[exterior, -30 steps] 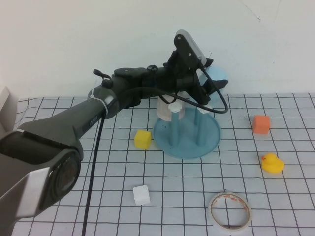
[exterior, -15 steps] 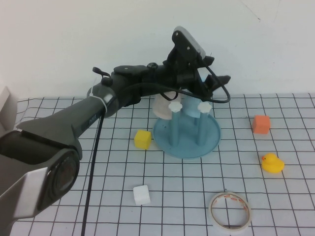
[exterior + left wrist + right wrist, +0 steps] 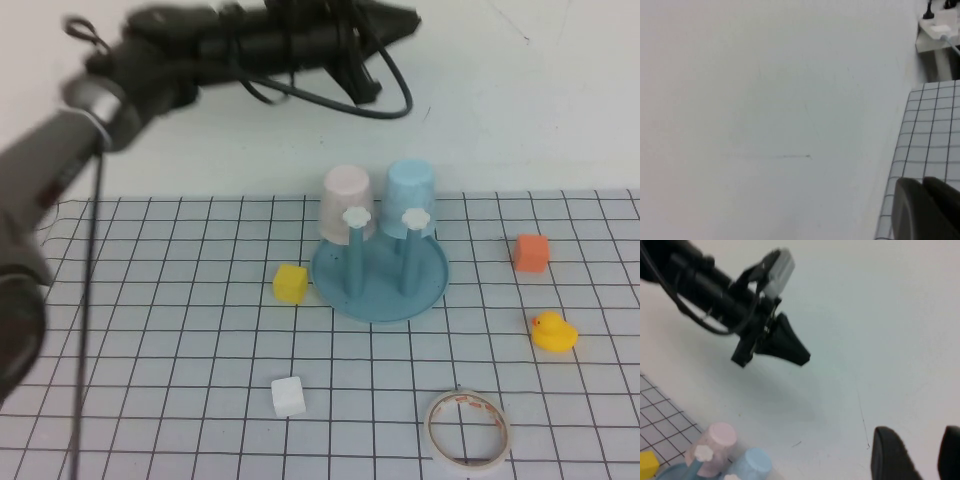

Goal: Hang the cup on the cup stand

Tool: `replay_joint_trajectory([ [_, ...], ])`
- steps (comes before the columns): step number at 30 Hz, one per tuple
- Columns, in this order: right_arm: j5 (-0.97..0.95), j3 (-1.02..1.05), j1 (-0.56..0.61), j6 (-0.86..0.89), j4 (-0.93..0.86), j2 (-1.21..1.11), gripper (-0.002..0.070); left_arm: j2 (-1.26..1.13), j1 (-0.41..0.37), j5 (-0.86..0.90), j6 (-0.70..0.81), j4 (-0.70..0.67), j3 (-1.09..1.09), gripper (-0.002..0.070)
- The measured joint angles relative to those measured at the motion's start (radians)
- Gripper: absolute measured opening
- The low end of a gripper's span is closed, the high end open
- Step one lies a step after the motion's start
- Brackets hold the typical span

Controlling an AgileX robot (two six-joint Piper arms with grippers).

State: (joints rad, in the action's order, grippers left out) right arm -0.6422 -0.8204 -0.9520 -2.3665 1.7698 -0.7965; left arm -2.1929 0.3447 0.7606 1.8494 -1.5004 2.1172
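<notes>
While cup [image 3: 411,198] caps stand [image 3: 380,283], left jaws closed above

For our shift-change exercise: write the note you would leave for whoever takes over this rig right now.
Left gripper: shut, empty, raised high above the cup stand.
Right gripper: fingers apart, empty, held up off to the side, near the wall.
The cup: upside down on the stand's back right peg, beside the pink cup.
Done: cup hung and released.
Left: park the left arm.

place: robot test lab | evidence: gridded table mat [image 3: 150,330]; bare white wall [image 3: 560,90]; scattered toy props
</notes>
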Motion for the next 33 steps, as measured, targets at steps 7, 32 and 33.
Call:
replay_joint_trajectory([
  [7, 0.0, 0.0, 0.0, 0.0, 0.0, 0.0, 0.0218, 0.199, -0.006, 0.009, -0.108, 0.246, 0.0, 0.0],
  [32, 0.0, 0.0, 0.0, 0.0, 0.0, 0.0, 0.0218, 0.837, -0.013, 0.128, -1.282, 1.359, -0.113, 0.0],
  [33, 0.0, 0.0, 0.0, 0.0, 0.0, 0.0, 0.0217, 0.863, -0.013, 0.111, -1.299, 1.375, -0.146, 0.0],
])
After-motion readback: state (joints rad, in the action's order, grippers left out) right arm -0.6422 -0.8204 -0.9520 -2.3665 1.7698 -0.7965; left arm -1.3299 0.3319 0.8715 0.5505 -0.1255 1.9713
